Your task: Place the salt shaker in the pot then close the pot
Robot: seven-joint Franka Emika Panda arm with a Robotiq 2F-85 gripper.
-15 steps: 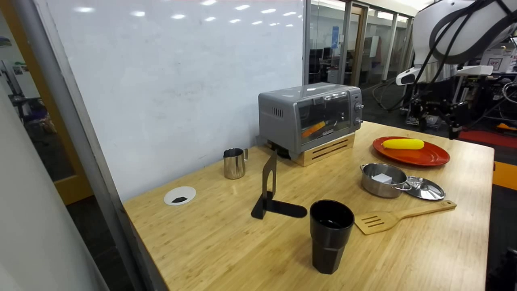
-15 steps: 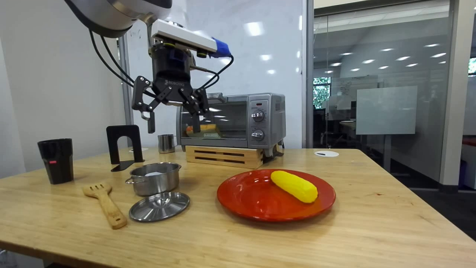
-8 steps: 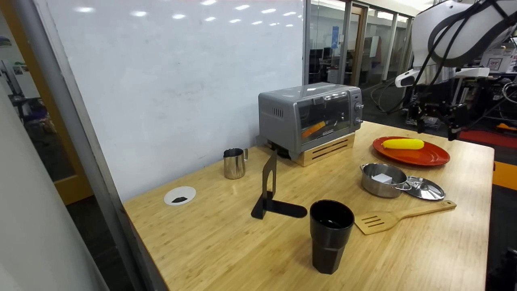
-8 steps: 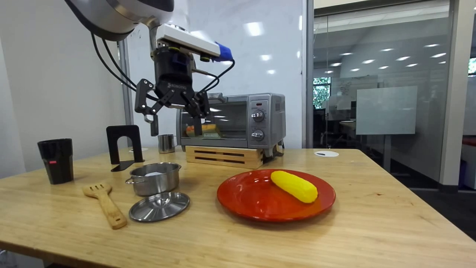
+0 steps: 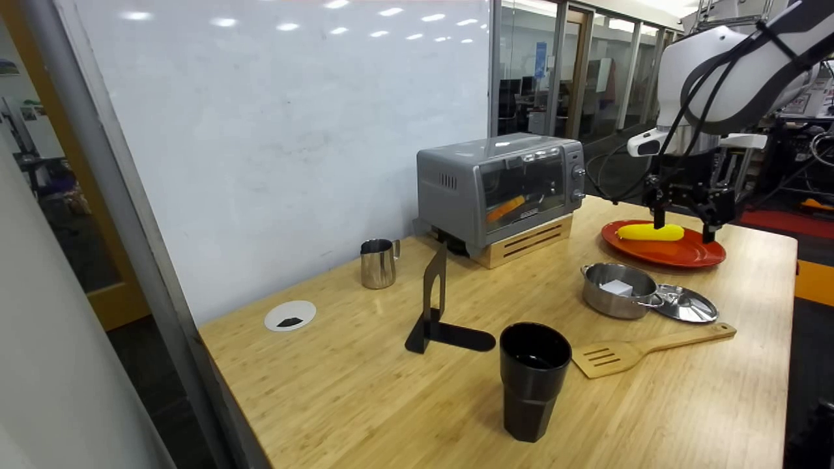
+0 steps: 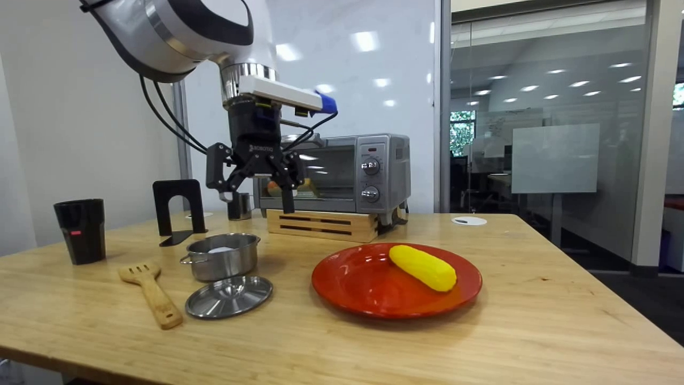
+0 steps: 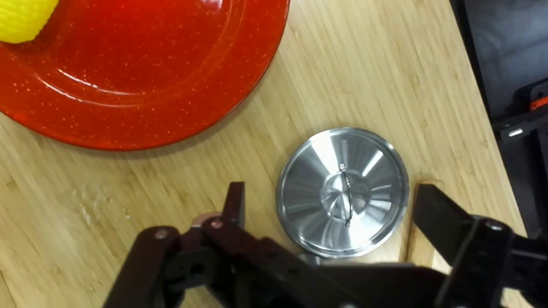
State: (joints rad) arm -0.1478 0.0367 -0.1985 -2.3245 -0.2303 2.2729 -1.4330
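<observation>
since the earlier frames the claw (image 5: 685,228) has come lower and further in over the surface (image 5: 391,391), while the pot (image 5: 616,306), its lid (image 7: 334,194) and the wooden slotted spatula (image 5: 642,350) lie just where they were. the salt shaker (image 5: 616,287) is inside the pot, so the first half of the task looks done, and the step in hand seems to be closing the pot, with the claw lining up for the lid. it is released, parted wide with nothing held, and in the wrist view the lid shows framed between its fingers (image 7: 443,220). the next move likely calls for going down until they straddle the thin wire handle (image 7: 349,194), which runs roughly across their closing direction, then pinching, lifting and setting the lid level on the pot; so slim a loop could slip or let the lid swing. the salt shaker looks small, pale and boxy, and seems low enough for the lid to clear; whether it stands upright i cannot tell. the pot is low, round, shiny steel, and the matching lid lies just beside it, handle up; whether the two touch is unclear.
</observation>
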